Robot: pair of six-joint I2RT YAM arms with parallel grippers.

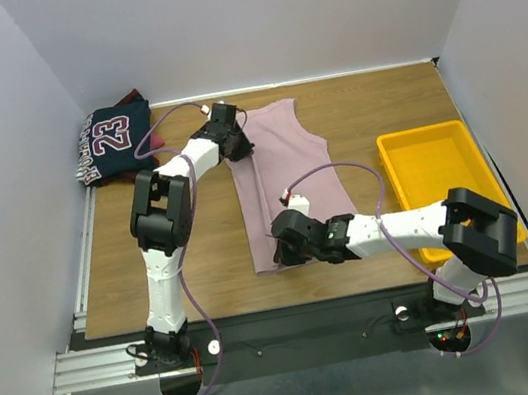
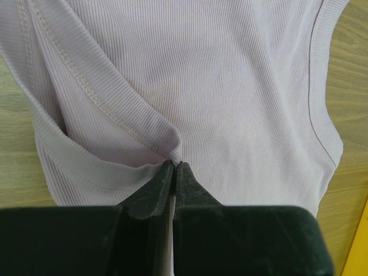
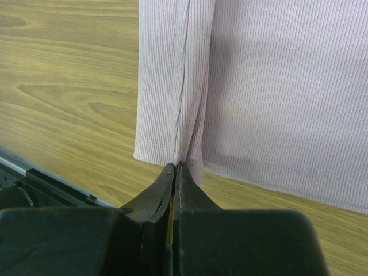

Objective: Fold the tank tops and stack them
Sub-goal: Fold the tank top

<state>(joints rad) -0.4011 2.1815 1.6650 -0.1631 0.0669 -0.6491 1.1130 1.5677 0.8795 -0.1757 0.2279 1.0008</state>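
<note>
A pink top lies lengthways in the middle of the tabletop, shoulders far and hem near, with its left side lifted into a long fold that runs from far to near. The left pincer is pressed together on that fold at the far end, its tips pinching a stitched armhole edge where the cloth bunches into a pleat. The right pincer is likewise closed at the near end, its tips nipping the fold right at the hem, close to the top's near left corner.

Bare wood lies to the left of the fold, between the top and the tabletop's left edge, and a narrower strip runs between the hem and the near edge. To the right, a yellow tray sits near the top's right side, a gap of wood between them, and reaches almost to the right edge.

In the far left corner a navy top marked "23" rests at the tabletop's edge, apart from the pink one. A maroon top peeks from beneath it. Plain walls close in on the left, far and right sides.
</note>
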